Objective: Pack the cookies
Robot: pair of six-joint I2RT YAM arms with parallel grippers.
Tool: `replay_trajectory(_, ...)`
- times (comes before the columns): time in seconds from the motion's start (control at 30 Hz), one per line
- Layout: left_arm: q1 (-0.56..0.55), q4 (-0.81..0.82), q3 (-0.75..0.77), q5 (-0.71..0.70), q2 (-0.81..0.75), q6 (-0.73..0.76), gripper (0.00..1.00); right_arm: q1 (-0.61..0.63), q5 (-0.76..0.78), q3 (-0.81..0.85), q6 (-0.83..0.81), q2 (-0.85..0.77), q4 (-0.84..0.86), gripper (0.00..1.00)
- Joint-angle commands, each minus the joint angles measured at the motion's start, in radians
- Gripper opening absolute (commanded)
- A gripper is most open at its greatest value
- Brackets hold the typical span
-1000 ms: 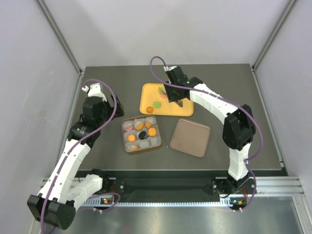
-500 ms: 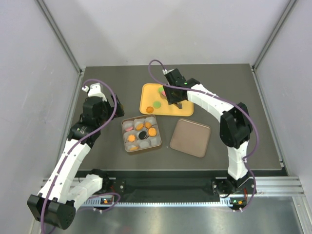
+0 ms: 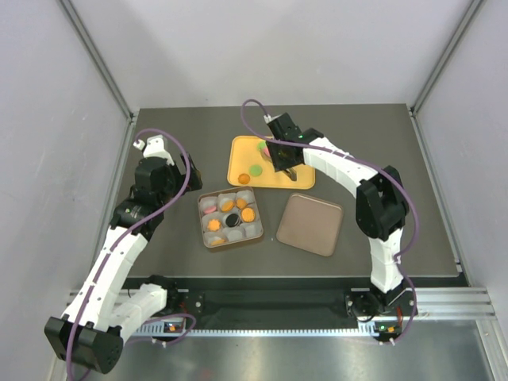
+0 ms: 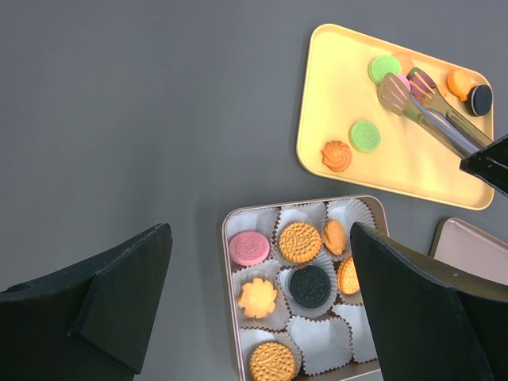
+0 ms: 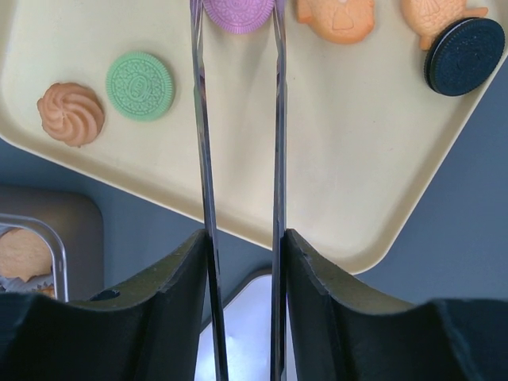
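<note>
Over the rectangular yellow plastic tray (image 5: 349,159), at the far middle of the dark grey surface (image 4: 119,119): right tool (image 5: 242,270) pressed together on the arms of long metal tongs (image 5: 205,159), both blades set either side of a round pink sandwich cookie (image 5: 238,12) — by the look of it, the next one due for packing. Cut off by the top edge of the wrist view, so impossible to tell whether pinched or merely flanked. Lying loose on the same tray: a green sandwich cookie (image 5: 140,86), an orange swirl biscuit (image 5: 71,113), and a black sandwich cookie (image 5: 464,57) right at the rim. Left tool (image 4: 260,270) spread wide and holding nothing, hanging above the bare surface, to the left of and behind the square metal box (image 4: 228,317) — probably parked there to keep clear of the tongs' path. Already packed in white paper cups (image 4: 317,341): a pink cookie (image 4: 249,248), a black one (image 4: 309,283) and several orange cookies (image 4: 300,242); at least one cup vacant. One corner of the box hidden behind the left tool's fingers (image 4: 421,317). Beside the box, a brown lid (image 3: 309,225), off and waiting.
</note>
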Motion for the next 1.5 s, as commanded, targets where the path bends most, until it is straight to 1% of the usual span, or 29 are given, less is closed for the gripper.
replay_trajectory(0.0,0.007,0.053,-0.006,0.015,-0.002,-0.006,0.99,0.000,0.009,0.044,-0.011,-0.002,0.023,0.40)
replay_trajectory(0.17,0.007,0.053,-0.006,0.013,-0.003,-0.005,0.99,0.000,0.028,0.045,-0.012,-0.038,0.007,0.35)
replay_trajectory(0.47,0.007,0.053,-0.006,0.016,-0.006,-0.006,0.99,-0.001,0.031,-0.004,-0.008,-0.178,-0.013,0.32)
replay_trajectory(0.63,0.007,0.053,-0.006,0.016,-0.008,-0.006,0.99,0.000,-0.001,-0.054,0.000,-0.247,-0.016,0.31)
replay_trajectory(0.73,0.007,0.053,-0.006,0.016,-0.011,-0.005,0.99,0.002,-0.046,-0.093,0.011,-0.307,-0.019,0.31)
replay_trajectory(0.83,0.008,0.053,-0.006,0.015,-0.012,-0.005,0.99,0.026,-0.074,-0.143,0.015,-0.400,-0.031,0.31)
replay_trajectory(0.93,0.008,0.053,-0.004,0.015,-0.014,-0.005,0.99,0.077,-0.095,-0.199,0.026,-0.485,-0.039,0.31)
replay_trajectory(1.13,0.008,0.053,-0.006,0.019,-0.015,-0.006,0.99,0.233,-0.117,-0.295,0.070,-0.606,-0.066,0.32)
replay_trajectory(1.17,0.008,0.053,-0.006,0.019,-0.017,-0.006,0.99,0.276,-0.127,-0.306,0.077,-0.617,-0.066,0.32)
replay_trajectory(1.27,0.010,0.054,-0.006,0.022,-0.015,-0.006,0.99,0.345,-0.153,-0.349,0.114,-0.628,-0.075,0.32)
replay_trajectory(1.47,0.010,0.054,-0.006,0.028,-0.012,-0.008,0.99,0.457,-0.178,-0.421,0.173,-0.622,-0.076,0.32)
